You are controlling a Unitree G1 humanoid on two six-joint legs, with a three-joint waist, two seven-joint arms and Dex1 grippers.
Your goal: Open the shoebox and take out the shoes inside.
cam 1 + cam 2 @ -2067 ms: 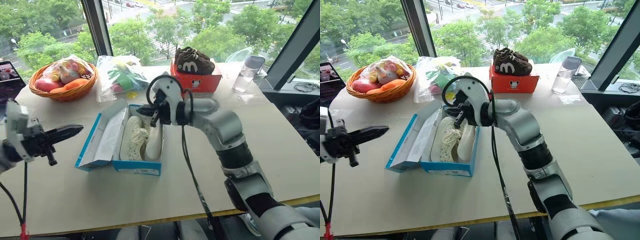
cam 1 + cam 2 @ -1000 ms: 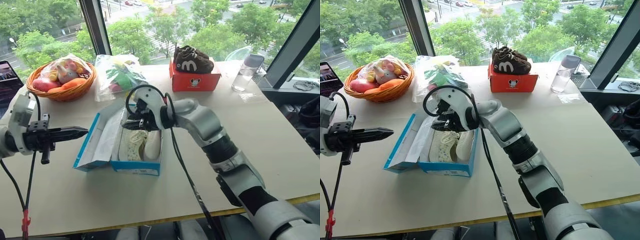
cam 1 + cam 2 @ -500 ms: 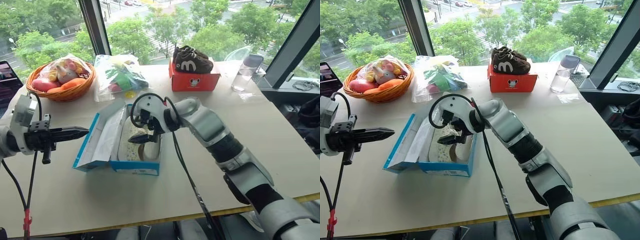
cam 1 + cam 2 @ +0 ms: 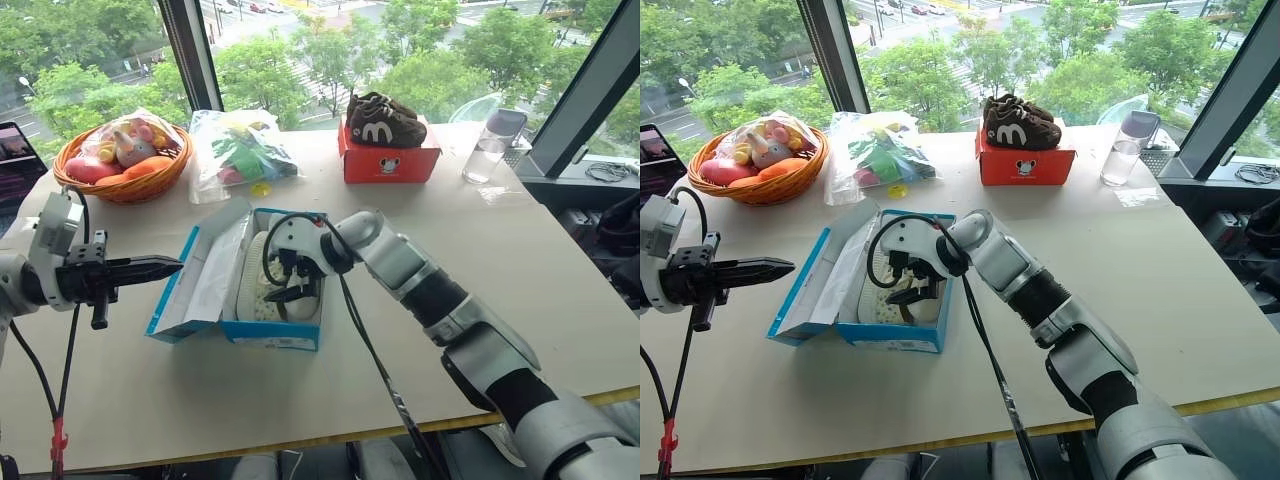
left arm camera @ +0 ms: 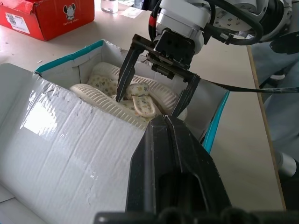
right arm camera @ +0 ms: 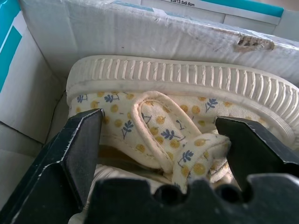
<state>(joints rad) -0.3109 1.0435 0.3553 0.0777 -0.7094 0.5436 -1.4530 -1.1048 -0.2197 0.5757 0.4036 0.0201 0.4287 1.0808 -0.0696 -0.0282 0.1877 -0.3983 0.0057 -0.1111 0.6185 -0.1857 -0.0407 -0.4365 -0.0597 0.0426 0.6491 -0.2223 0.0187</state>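
Observation:
The blue shoebox (image 4: 272,334) lies open on the table, its white-lined lid (image 4: 205,272) folded out to the left. The cream shoes (image 4: 256,272) rest on their sides inside it. My right gripper (image 4: 287,280) reaches down into the box, open. Its fingers (image 6: 70,154) straddle the heel of one shoe (image 6: 173,123), which has a flower-print lining, with a gap on each side. My left gripper (image 4: 160,267) hovers shut just left of the lid, pointing at the box. In the left wrist view its fingers (image 5: 170,154) are pressed together, nothing between them.
Behind the box are a wicker basket (image 4: 125,160) of toys, a clear plastic bag (image 4: 240,150) and a red-orange box (image 4: 390,160) with brown shoes on top. A lidded cup (image 4: 492,145) stands at the back right. A laptop (image 4: 12,150) sits at the far left.
My right gripper has sunk into the box, rolled, and spread its fingers around the shoe's heel. The left gripper has shifted slightly toward the box, still shut.

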